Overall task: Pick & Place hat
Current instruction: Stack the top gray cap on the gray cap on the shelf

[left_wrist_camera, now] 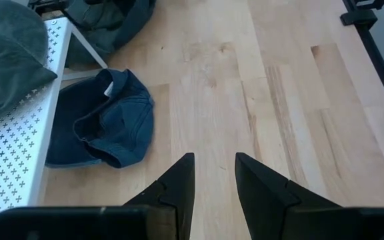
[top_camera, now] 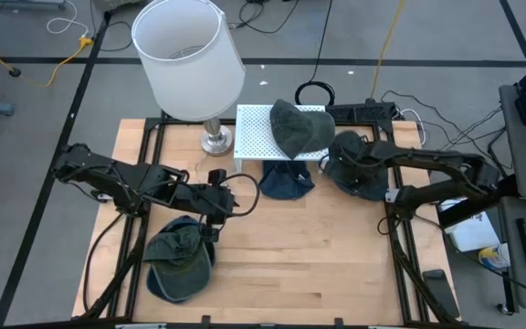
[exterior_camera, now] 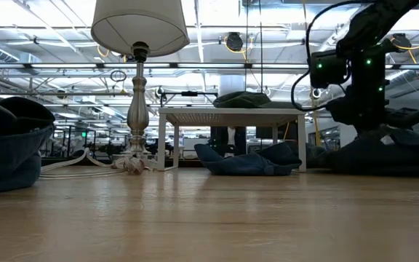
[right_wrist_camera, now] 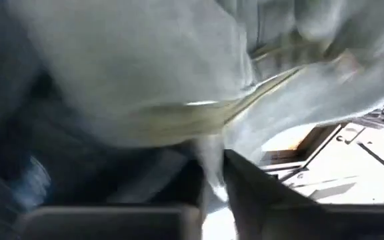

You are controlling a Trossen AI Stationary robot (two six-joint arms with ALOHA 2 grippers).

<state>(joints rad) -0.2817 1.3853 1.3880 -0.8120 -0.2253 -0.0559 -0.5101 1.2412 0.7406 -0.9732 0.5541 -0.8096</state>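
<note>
A dark green hat (top_camera: 295,126) lies on the white perforated stand (top_camera: 254,137). In front of the stand a blue hat (top_camera: 286,181) rests on the table, also seen in the left wrist view (left_wrist_camera: 105,123). Right of the stand lie two hats, dark green on dark blue, and my right gripper (top_camera: 341,157) is down on them, shut on cloth. My left gripper (left_wrist_camera: 213,183) hovers open above bare wood, left of the blue hat (top_camera: 226,203). Two more hats, green on blue (top_camera: 179,260), lie at the near left. My right gripper pinches a fold of hat cloth (right_wrist_camera: 213,175) between its two fingers. The fingers slant down onto the hats from above. The hats' bodies (exterior_camera: 388,154) still lie on the table. Which part of which hat the fold belongs to, the blur hides.
A lamp with a white shade (top_camera: 188,57) stands at the far left, beside the stand. Cables and a black power strip (top_camera: 363,110) lie behind the table. The middle of the wooden table (top_camera: 336,265) is bare.
</note>
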